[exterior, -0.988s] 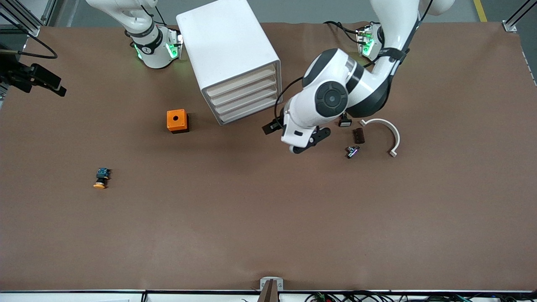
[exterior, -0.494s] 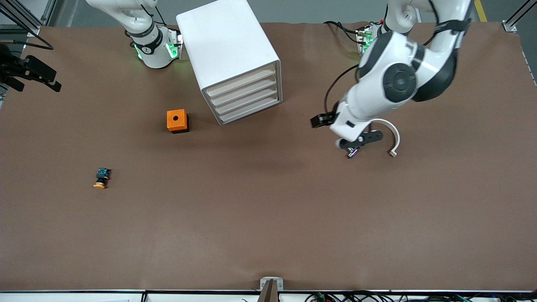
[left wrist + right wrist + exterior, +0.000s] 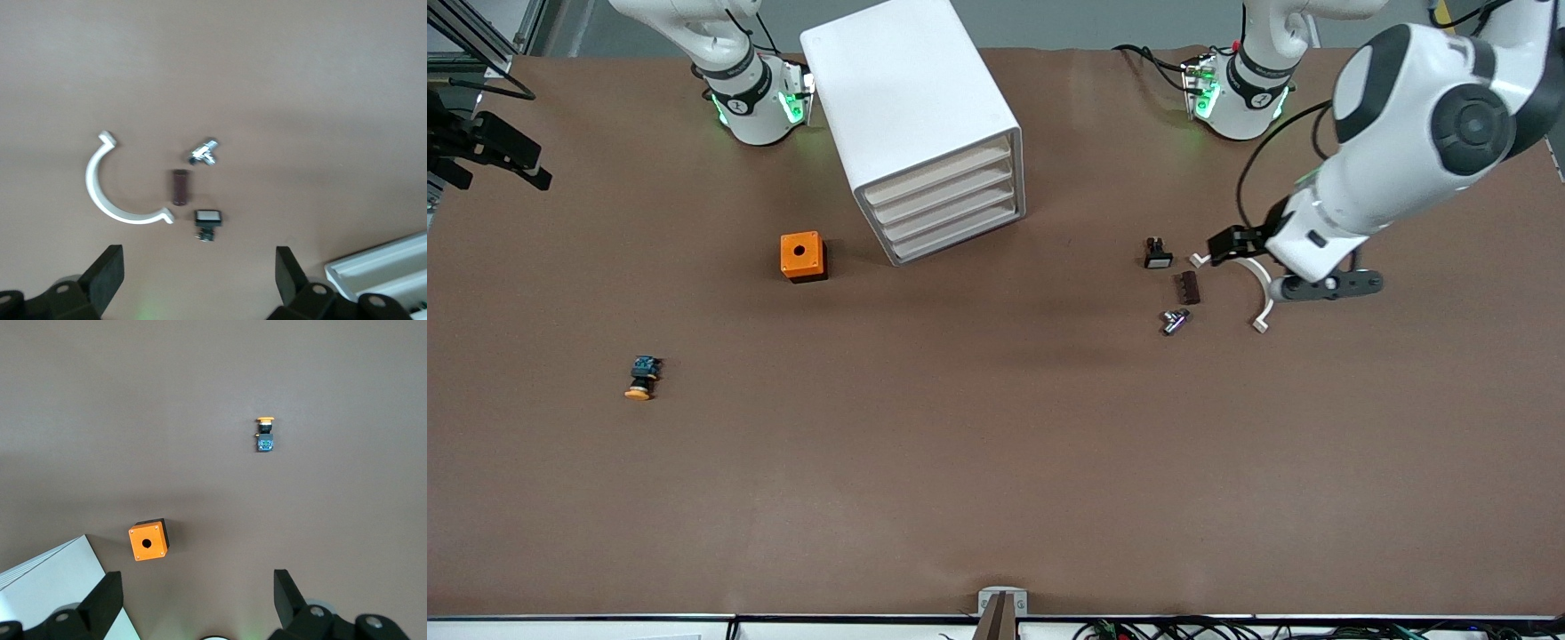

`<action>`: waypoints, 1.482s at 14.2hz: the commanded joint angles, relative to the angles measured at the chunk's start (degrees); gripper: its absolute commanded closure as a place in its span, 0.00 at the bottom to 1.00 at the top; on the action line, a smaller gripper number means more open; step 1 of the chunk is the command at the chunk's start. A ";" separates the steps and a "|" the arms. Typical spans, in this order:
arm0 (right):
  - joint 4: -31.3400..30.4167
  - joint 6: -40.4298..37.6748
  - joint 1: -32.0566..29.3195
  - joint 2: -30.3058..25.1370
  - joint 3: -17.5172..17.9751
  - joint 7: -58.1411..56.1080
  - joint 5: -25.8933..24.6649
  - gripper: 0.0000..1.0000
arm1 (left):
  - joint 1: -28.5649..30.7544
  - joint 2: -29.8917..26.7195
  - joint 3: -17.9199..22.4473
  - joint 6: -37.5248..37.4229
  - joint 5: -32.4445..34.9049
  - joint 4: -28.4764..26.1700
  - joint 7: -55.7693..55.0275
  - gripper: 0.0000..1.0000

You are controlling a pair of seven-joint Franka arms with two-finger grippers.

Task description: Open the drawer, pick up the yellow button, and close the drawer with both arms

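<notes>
Front view: the drawer (image 3: 941,175), top of four in my white cabinet (image 3: 911,107), sits shut, and the button (image 3: 640,377) lies on the bare table toward my right arm's end, nearer the camera than the orange box (image 3: 801,256). My left gripper (image 3: 1325,286) hangs over the white curved clip (image 3: 1261,284), fingers spread, holding nothing. My right gripper (image 3: 193,603) is up high, fingers apart, empty.

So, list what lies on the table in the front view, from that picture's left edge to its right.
button → orange box → cabinet → white-capped button → metal fitting → brown block → white curved clip
</notes>
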 commanded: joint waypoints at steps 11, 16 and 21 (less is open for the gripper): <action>-1.24 1.79 -1.69 -1.00 0.52 -1.55 0.22 0.00 | 15.82 -9.54 -0.71 -3.77 4.09 1.15 15.65 0.00; -1.33 1.71 -1.60 -1.09 0.52 -1.55 0.22 0.00 | 15.38 -7.96 -0.71 -3.51 6.55 7.65 15.65 0.00; -1.42 1.00 -1.60 -1.18 0.52 -1.55 0.31 0.00 | 10.91 -7.96 2.09 -3.51 6.64 8.19 15.39 0.00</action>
